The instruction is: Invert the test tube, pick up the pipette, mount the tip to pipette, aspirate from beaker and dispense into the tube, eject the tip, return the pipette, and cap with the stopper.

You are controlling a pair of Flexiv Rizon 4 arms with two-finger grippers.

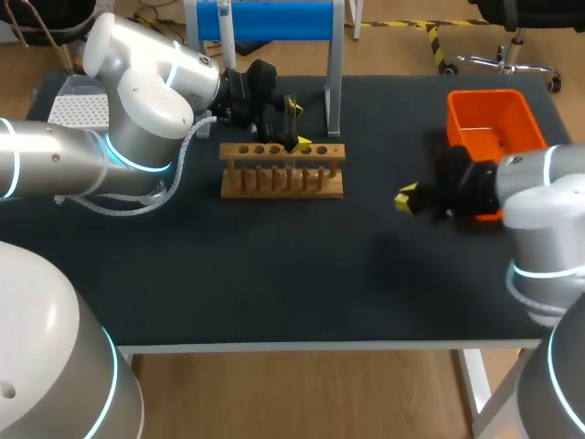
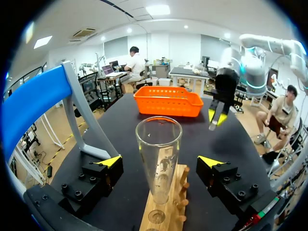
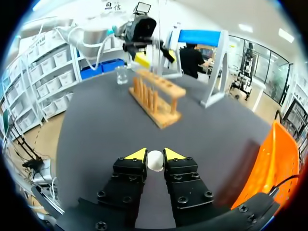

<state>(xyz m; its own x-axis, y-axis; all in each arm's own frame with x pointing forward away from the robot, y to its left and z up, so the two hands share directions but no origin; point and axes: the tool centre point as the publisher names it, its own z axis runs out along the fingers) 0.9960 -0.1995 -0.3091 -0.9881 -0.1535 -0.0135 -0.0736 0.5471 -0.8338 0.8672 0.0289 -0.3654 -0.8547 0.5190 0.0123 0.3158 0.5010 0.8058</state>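
Tube first: the test tube (image 2: 158, 154) stands upright, mouth up, in the wooden rack (image 1: 281, 174) near the back of the black table (image 1: 274, 274). My left gripper (image 2: 159, 162) is at the rack with its fingers spread wide. One yellow tip sits on each side of the glass and neither touches it, so that hand holds nothing.

My right gripper (image 3: 155, 155) is well apart from the rack, over the table's right part and just beside the orange bin (image 1: 494, 114). Its fingers are nearly together and pinch a small white stopper (image 3: 155, 161) from both sides.

From the right wrist view a clear beaker (image 3: 121, 74) stands on the table past the far end of the rack, close to my left arm. A blue-topped stand (image 1: 274, 18) rises behind the rack.
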